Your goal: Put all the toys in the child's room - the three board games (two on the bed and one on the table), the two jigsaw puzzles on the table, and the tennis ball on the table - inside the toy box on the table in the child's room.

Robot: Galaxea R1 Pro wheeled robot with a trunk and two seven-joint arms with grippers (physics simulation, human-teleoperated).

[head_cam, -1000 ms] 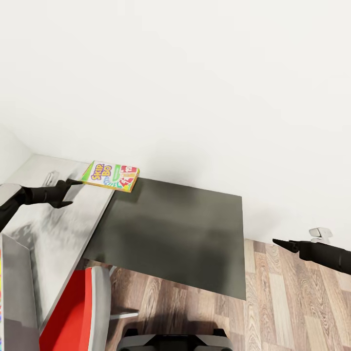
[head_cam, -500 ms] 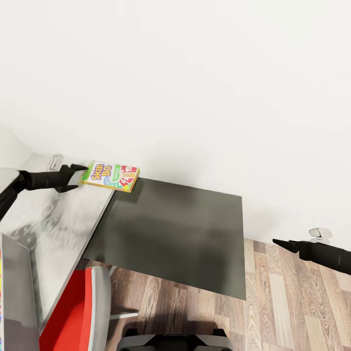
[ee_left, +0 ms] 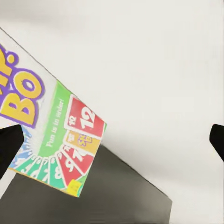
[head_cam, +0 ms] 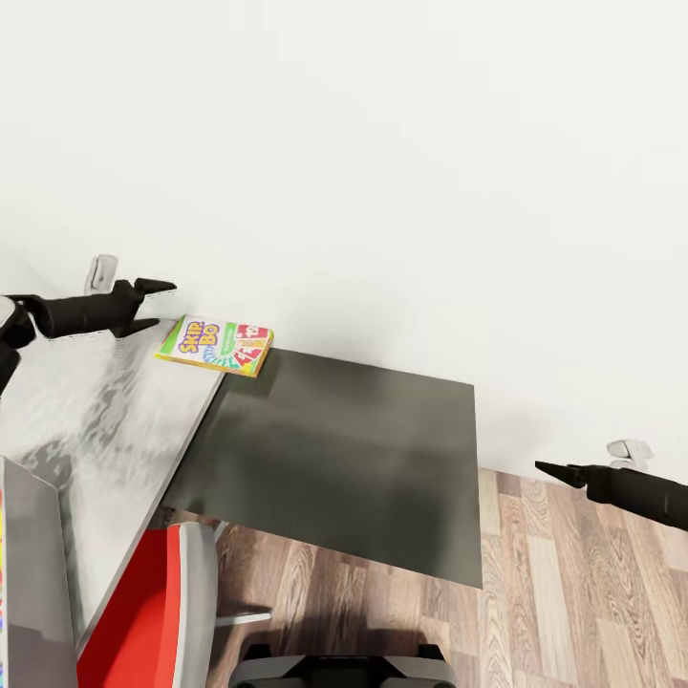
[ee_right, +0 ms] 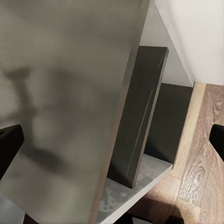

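left gripper [head_cam: 158, 304] hangs above the pale speckled part of the table [head_cam: 86, 420], just short of the board game [head_cam: 217, 345], with its two dark fingers spread apart and nothing between them; in the left wrist view the fingertips [ee_left: 9, 144] sit at opposite edges of the picture with the board game [ee_left: 49, 140] lying beyond them, not touched. the board game is a flat white box with big yellow "skip bo" lettering outlined in purple, a green band, red and yellow number cards and a fan of coloured wedges along one end. it lies flat at the back of the table, close to the white wall [head_cam: 382, 172], across the seam where the speckled top meets the dark grey top [head_cam: 344, 459], one corner reaching over the dark part. the dark top beside the board game is bare out to its front and right edges, past which the wood-plank floor [head_cam: 573, 592] shows. a red chair [head_cam: 153, 621] stands below the table's front edge. right gripper [head_cam: 564, 473] hovers over the floor off the table's right edge, well apart from the board game; in the right wrist view its fingertips [ee_right: 9, 144] stand wide, holding nothing, facing the table's side panel [ee_right: 137, 121] and lower shelf.
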